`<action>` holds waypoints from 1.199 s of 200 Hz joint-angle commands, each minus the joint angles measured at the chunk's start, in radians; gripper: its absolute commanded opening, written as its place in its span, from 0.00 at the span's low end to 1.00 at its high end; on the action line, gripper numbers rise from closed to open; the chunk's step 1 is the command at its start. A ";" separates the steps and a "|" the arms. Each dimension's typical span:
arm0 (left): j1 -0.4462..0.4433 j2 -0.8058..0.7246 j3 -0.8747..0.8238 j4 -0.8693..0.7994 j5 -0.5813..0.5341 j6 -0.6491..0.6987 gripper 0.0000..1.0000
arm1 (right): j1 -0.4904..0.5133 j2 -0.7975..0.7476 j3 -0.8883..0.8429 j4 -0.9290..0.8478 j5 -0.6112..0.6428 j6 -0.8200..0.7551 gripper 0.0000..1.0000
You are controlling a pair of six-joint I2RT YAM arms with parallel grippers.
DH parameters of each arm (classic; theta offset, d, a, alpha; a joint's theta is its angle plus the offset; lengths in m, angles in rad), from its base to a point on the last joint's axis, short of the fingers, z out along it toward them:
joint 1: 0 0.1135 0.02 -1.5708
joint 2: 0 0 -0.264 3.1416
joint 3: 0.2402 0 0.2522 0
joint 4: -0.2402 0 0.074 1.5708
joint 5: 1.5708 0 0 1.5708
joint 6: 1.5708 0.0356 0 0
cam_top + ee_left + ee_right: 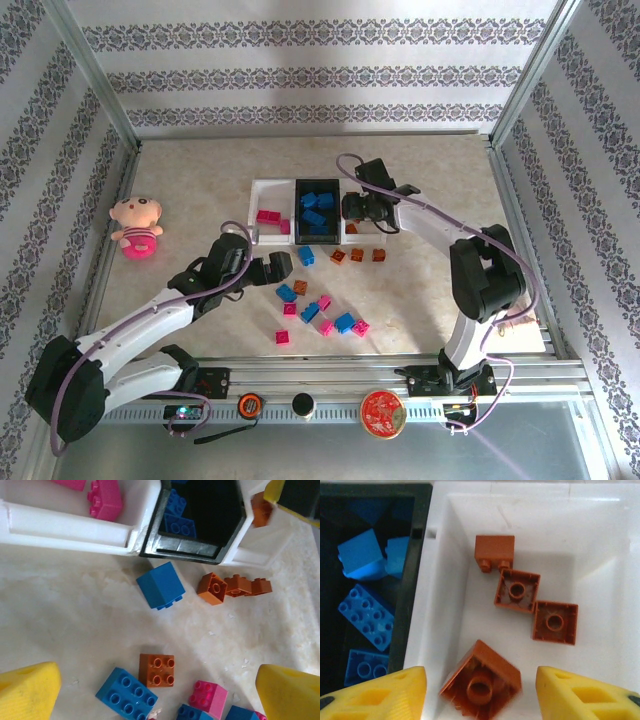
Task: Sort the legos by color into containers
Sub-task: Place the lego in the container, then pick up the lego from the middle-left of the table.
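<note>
The orange brick [480, 680] sits low in the right white tray [600, 545], tipped on an edge with its hollow underside up. Three more orange bricks [516, 590] lie flat beyond it. It looks like the moment of the drop. To finish it well, the right jaws should spread a little wider and lift straight up. That way neither yellow finger [385, 695] nudges the tilted brick or catches the tray wall beside the black tray [422, 540], which holds the blue bricks [367, 615].

The right jaws stand partly apart around the brick. Bare white tray shows on either side of it, so they appear to hold nothing.

The left jaws are spread as wide as they go and grip nothing. They hover over the loose bricks [156, 670] on the table [430, 300], in front of the left white tray [262, 232], which holds the pink bricks [105, 500].

A sensible follow-up for the right arm is the row of orange bricks [357, 255] just in front of the trays.
</note>
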 commanded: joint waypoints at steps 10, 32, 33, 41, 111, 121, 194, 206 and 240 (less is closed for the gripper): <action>-0.007 -0.032 -0.024 -0.079 -0.031 -0.002 1.00 | -0.005 0.003 0.040 0.013 -0.007 0.007 0.64; -0.010 -0.034 -0.037 -0.089 -0.018 -0.005 0.99 | 0.002 -0.051 -0.019 0.047 -0.035 0.018 0.63; -0.010 -0.034 -0.037 -0.090 -0.019 -0.006 0.99 | 0.003 -0.054 -0.022 0.049 -0.036 0.019 0.63; -0.016 -0.032 -0.036 -0.101 -0.018 -0.003 0.97 | 0.010 -0.079 -0.057 0.067 -0.042 0.025 0.63; -0.237 0.102 -0.007 -0.189 -0.146 0.023 0.85 | 0.063 -0.255 -0.341 0.206 -0.080 0.087 0.62; -0.270 0.129 0.006 -0.198 -0.165 0.037 0.85 | 0.064 -0.267 -0.361 0.213 -0.078 0.087 0.62; -0.347 0.287 0.076 -0.157 -0.180 0.081 0.82 | 0.057 -0.316 -0.409 0.215 -0.075 0.088 0.62; -0.354 0.317 0.092 -0.166 -0.185 0.086 0.78 | 0.055 -0.321 -0.410 0.215 -0.077 0.088 0.62; -0.354 0.365 0.092 -0.197 -0.218 0.074 0.66 | 0.055 -0.341 -0.422 0.215 -0.079 0.087 0.62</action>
